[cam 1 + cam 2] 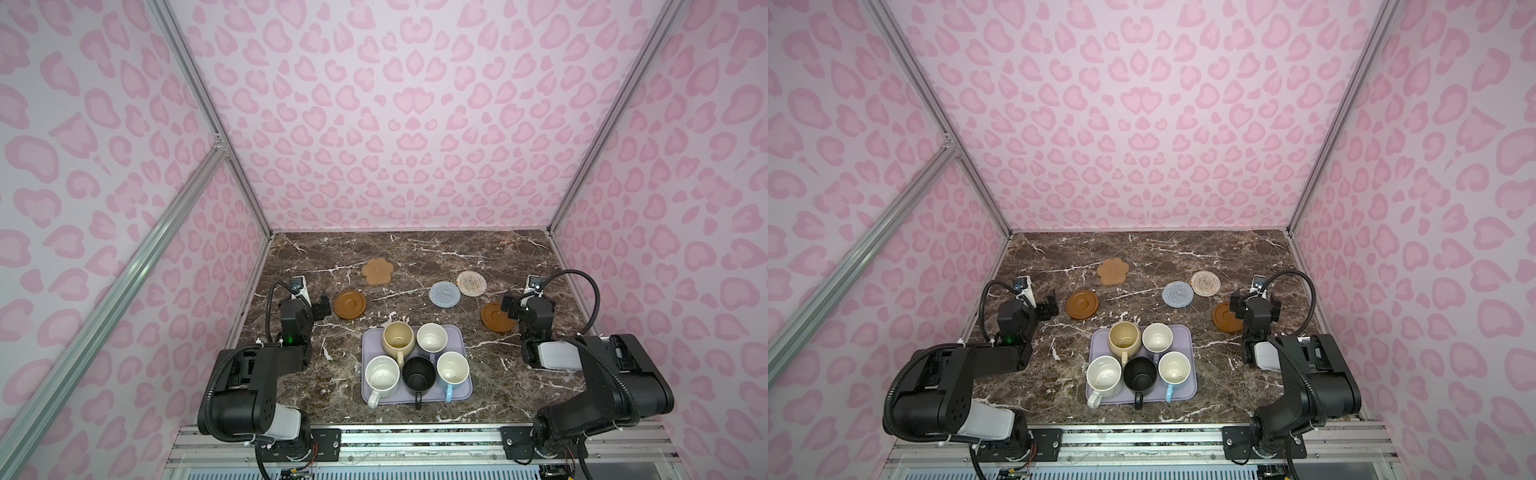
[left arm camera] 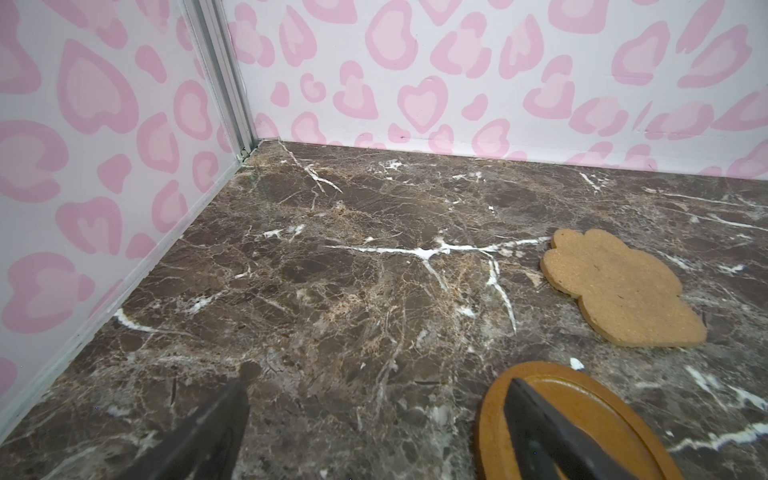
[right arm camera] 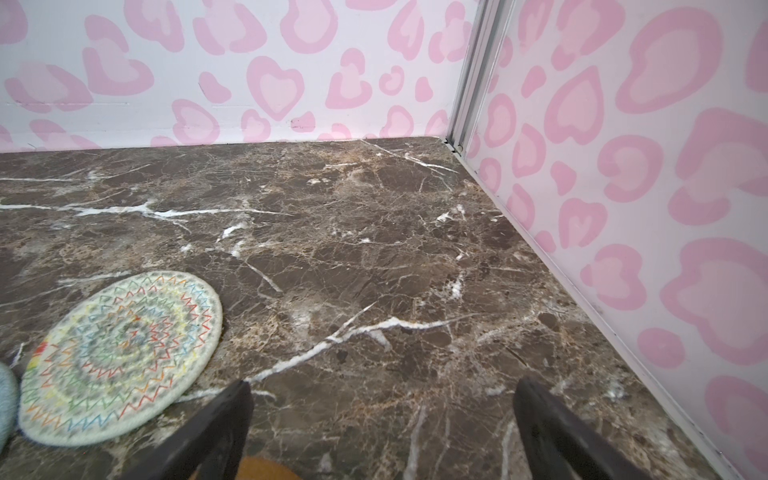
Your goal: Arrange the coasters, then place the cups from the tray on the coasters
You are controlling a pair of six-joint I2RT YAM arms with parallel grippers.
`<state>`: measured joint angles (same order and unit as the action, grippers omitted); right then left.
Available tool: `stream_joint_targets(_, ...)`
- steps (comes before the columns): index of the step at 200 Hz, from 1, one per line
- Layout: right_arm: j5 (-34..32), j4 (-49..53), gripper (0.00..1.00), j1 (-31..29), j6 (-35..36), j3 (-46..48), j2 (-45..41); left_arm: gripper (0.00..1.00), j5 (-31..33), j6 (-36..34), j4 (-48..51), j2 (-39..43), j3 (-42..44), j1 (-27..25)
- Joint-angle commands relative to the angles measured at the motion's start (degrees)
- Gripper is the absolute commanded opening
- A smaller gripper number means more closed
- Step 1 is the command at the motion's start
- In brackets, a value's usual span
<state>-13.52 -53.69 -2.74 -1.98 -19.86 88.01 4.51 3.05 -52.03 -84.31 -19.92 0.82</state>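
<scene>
Coasters sit spread over the far half of the dark brown marbled bench [image 1: 415, 253], none yet under a mug. At far left the left gripper [image 2: 379, 380] hangs wide open and empty, one finger over the round brown rimmed disc [image 1: 351, 304]; whether it touches, I cannot tell. Next comes the tan paw-shaped mat [image 1: 377, 271], then, nearer the robot, the flat lavender tray [image 1: 465, 386] packed with five handled mugs [image 1: 419, 375]. Further right the blue-grey woven round [image 1: 444, 294] lies just beside the beige woven round [image 1: 471, 283], perhaps touching. A second brown rimmed disc [image 1: 494, 317] lies partly beneath the right gripper [image 3: 382, 382], also spread open and holding nothing. Both discs look stiff, thin and light, likely best pinched across the raised rim. Woven rounds probably flex and drag. Mugs seem heavy, glazed and breakable; a pinch over the wall at the rim looks safest.
</scene>
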Motion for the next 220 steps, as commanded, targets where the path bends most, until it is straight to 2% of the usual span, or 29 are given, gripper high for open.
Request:
stream_joint_targets(1, -0.81, -1.33, 1.00, -0.03, -0.22, 0.26, -0.03, 0.97, -0.21, -0.34, -1.31, 0.33, 0.02, 0.13)
stream_joint_targets(67, 0.34, -2.05, 1.00, -0.05, 0.17, 1.01, -1.14, 0.97, -0.69, -0.58, -1.82, 0.96, 0.61, -0.03)
stream_joint_targets(96, 1.19, 0.84, 1.00, -0.07, 0.72, 1.35, -5.53, 0.97, 1.74, 0.40, 0.94, 5.62, 1.19, -0.03)
stream_joint_targets(109, 2.18, 3.94, 1.00, -0.16, 1.22, 0.80, -8.51, 0.97, 1.68, 0.42, 3.97, 8.65, 0.82, -0.06)
stream_joint_targets(143, 8.10, 20.75, 1.00, -0.49, 3.03, -3.99, -19.42, 0.97, 0.58, 2.54, 15.67, 17.64, -2.04, -0.60)
stream_joint_targets(160, 11.55, 27.56, 1.00, -0.57, 1.90, -7.02, -23.38, 0.97, -4.17, 3.22, 20.10, 22.75, -3.40, -0.81)
stream_joint_targets(184, 16.79, 35.08, 1.00, -0.67, -2.65, -11.78, -27.71, 0.97, -12.91, 5.10, 21.25, 28.68, -4.69, -1.34)
stream_joint_targets(192, 19.18, 36.87, 1.00, -0.71, -3.64, -13.14, -28.79, 0.97, -11.57, 10.30, 23.48, 30.06, -6.06, -1.43)
stream_joint_targets(199, 20.09, 37.72, 1.00, -0.75, -6.03, -14.01, -29.51, 0.97, -8.00, 16.82, 29.68, 30.96, -8.60, -1.49)
stream_joint_targets(208, 18.30, 39.19, 1.00, -0.77, -14.60, -14.84, -30.12, 0.97, -8.13, 19.83, 35.90, 31.39, -12.47, -1.51)
stream_joint_targets(215, 17.42, 41.67, 1.00, -0.56, -22.46, -15.32, -30.34, 0.97, -11.81, 18.79, 34.92, 31.60, -13.24, -1.52)
stream_joint_targets(220, 19.36, 41.12, 0.98, -0.08, -24.89, -15.20, -30.31, 0.97, -13.48, 19.23, 32.99, 32.13, -12.76, -1.52)
